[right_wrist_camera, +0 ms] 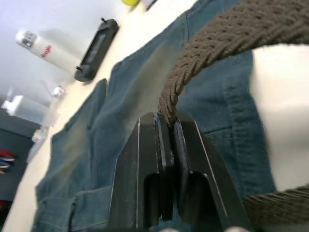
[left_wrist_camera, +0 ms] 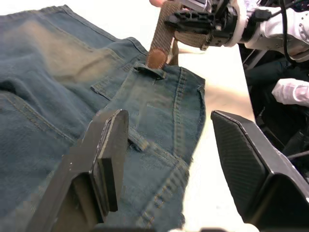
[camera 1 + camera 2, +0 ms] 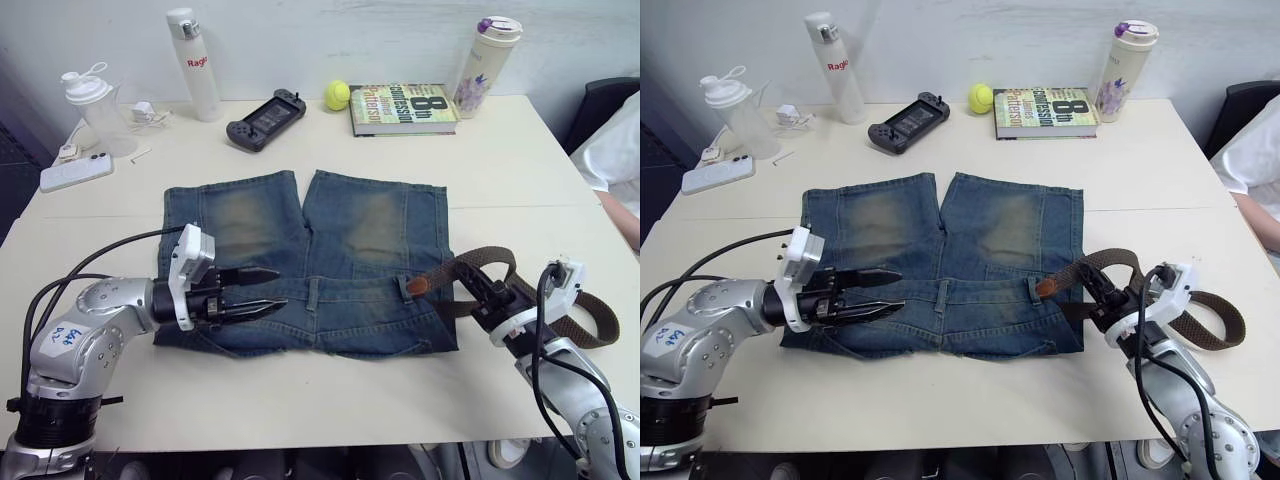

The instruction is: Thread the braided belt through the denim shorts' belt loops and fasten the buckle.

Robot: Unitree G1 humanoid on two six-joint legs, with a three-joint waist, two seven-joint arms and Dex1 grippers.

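Cream table [image 3: 300, 390], faded denim shorts [image 3: 310, 255]

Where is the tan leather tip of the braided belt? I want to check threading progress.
In the head views, the tan leather tip lies at a belt loop on the faded blue denim shorts' waistband, on the robot's right side.

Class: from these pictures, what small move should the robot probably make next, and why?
Probably the right gripper, shut on the braided belt, should feed it further left: its tan tip sits at just one belt loop of the denim shorts, and the open left gripper waits.
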